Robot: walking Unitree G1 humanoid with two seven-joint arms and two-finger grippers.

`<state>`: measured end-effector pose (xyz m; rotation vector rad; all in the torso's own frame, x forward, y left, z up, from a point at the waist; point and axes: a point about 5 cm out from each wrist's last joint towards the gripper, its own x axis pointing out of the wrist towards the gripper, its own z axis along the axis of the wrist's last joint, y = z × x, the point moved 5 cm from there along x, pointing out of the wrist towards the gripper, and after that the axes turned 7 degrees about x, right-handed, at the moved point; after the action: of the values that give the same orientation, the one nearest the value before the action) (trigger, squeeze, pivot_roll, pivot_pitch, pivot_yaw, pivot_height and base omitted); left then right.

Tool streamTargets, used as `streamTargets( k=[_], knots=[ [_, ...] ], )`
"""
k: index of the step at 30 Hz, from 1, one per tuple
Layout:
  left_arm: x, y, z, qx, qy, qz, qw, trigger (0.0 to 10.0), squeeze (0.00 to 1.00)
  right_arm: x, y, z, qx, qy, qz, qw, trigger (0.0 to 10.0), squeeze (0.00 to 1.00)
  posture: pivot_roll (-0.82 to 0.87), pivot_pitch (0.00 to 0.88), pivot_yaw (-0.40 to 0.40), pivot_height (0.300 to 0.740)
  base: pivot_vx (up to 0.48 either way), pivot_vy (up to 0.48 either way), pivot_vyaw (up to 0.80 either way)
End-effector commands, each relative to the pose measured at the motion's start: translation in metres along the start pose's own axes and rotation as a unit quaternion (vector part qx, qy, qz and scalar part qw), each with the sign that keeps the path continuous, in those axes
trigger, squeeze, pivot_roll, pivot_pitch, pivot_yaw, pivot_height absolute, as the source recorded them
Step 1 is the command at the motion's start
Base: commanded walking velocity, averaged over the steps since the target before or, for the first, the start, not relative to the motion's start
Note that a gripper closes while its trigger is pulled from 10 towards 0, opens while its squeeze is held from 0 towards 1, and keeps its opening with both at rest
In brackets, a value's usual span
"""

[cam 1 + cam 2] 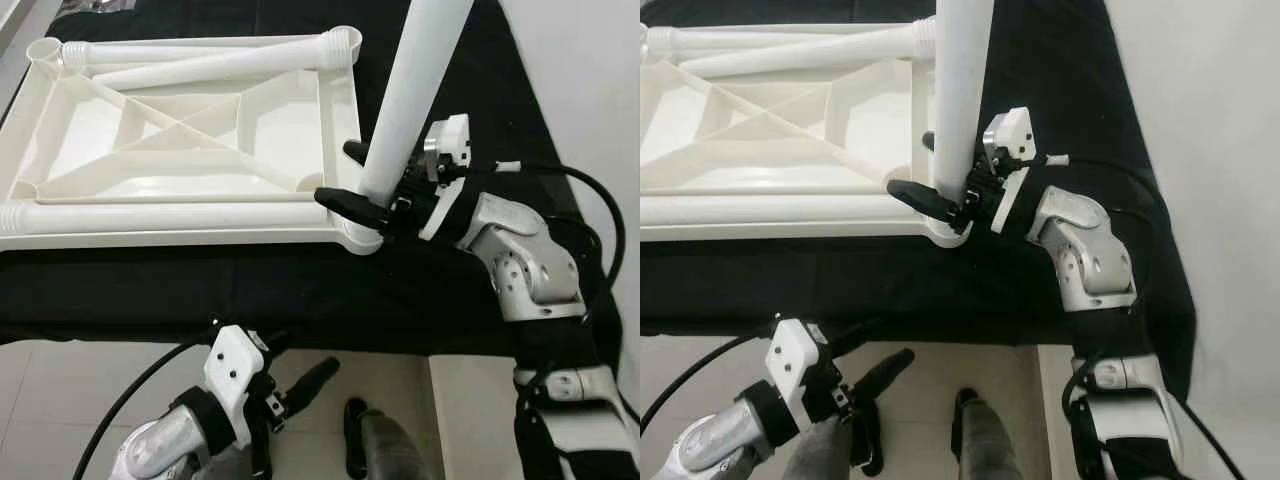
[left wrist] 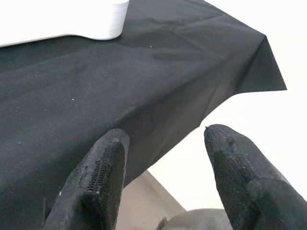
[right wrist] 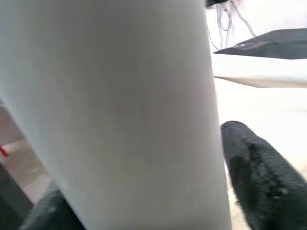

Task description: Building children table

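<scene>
The right gripper (image 1: 362, 181) has its two black fingers clamped around a white table leg (image 1: 412, 95) that stands upright in the near right corner socket of the upturned white tabletop (image 1: 180, 150), which lies underside up on a black cloth (image 1: 250, 290). Three more white legs (image 1: 210, 62) lie loose across that ribbed underside. The left gripper (image 1: 300, 395) hangs low before the cloth's near edge, fingers spread and holding nothing.

tabletop (image 1: 190, 140) lies on cloth (image 1: 300, 290)
</scene>
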<state>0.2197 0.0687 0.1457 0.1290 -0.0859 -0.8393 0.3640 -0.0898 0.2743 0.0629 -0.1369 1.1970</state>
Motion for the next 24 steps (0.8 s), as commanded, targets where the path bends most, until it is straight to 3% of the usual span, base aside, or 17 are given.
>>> streamTargets(
  k=[1,6,8,9,11,12,14,15,16,18,20,24],
  knots=[
    [0.001,-0.003,-0.009,-0.003,0.010,0.003,1.000,10.0,0.00,0.002,-0.002,-0.012,0.003,0.016,0.015,1.000,0.0,0.00,0.08,0.220,-0.058,0.740,0.000,0.000,0.00],
    [0.002,0.000,-0.010,0.003,0.007,0.013,1.000,10.0,0.00,-0.002,-0.008,-0.019,0.009,0.023,0.007,1.000,0.0,0.00,0.08,0.199,-0.060,0.740,0.000,0.000,0.00],
    [0.001,0.009,-0.009,0.021,0.000,0.038,0.999,10.0,0.00,-0.013,-0.010,-0.043,0.017,0.042,-0.030,0.999,0.0,0.00,0.08,0.173,-0.059,0.740,0.000,0.000,0.00],
    [0.001,0.009,-0.009,0.021,0.000,0.038,0.999,10.0,0.00,-0.013,-0.010,-0.043,0.017,0.042,-0.030,0.999,0.0,0.00,0.08,0.173,-0.059,0.740,0.000,0.000,0.00],
    [-0.002,0.018,-0.005,0.036,-0.010,0.066,0.997,10.0,0.00,-0.022,-0.005,-0.073,0.035,0.070,-0.077,0.994,0.0,0.00,0.08,0.166,-0.063,0.740,0.000,0.000,0.00],
    [-0.002,0.018,-0.005,0.036,-0.010,0.066,0.997,10.0,0.00,-0.022,-0.005,-0.073,0.035,0.070,-0.077,0.994,0.0,0.00,0.08,0.166,-0.063,0.740,0.000,0.000,0.00],
    [-0.006,0.026,0.000,0.051,-0.020,0.094,0.994,10.0,0.00,-0.024,0.012,-0.114,0.050,0.126,-0.164,0.977,0.0,0.00,0.08,0.157,-0.059,0.740,0.000,0.000,0.00],
    [-0.008,0.030,0.004,0.063,-0.025,0.108,0.992,10.0,0.00,-0.027,0.020,-0.135,0.079,0.140,-0.260,0.952,0.0,0.00,0.08,0.161,-0.053,0.740,0.000,0.000,0.00],
    [-0.008,0.030,0.004,0.063,-0.025,0.108,0.992,10.0,0.00,-0.027,0.020,-0.135,0.079,0.140,-0.260,0.952,0.0,0.00,0.08,0.161,-0.053,0.740,0.000,0.000,0.00],
    [-0.012,0.036,0.013,0.079,-0.040,0.134,0.987,10.0,0.00,-0.028,0.041,-0.148,0.093,0.146,-0.365,0.915,0.0,0.00,0.08,0.145,-0.041,0.740,0.000,0.000,0.00],
    [-0.012,0.037,0.013,0.078,-0.042,0.136,0.987,10.0,0.00,-0.025,0.042,-0.146,0.087,0.145,-0.359,0.918,0.0,0.00,0.08,0.145,-0.041,0.740,0.000,0.000,0.00],
    [-0.012,0.034,0.006,0.056,-0.040,0.131,0.989,10.0,0.00,-0.029,0.027,-0.148,0.054,0.158,-0.375,0.912,0.0,0.00,0.08,0.129,-0.046,0.740,0.000,0.000,0.00]
  ],
)
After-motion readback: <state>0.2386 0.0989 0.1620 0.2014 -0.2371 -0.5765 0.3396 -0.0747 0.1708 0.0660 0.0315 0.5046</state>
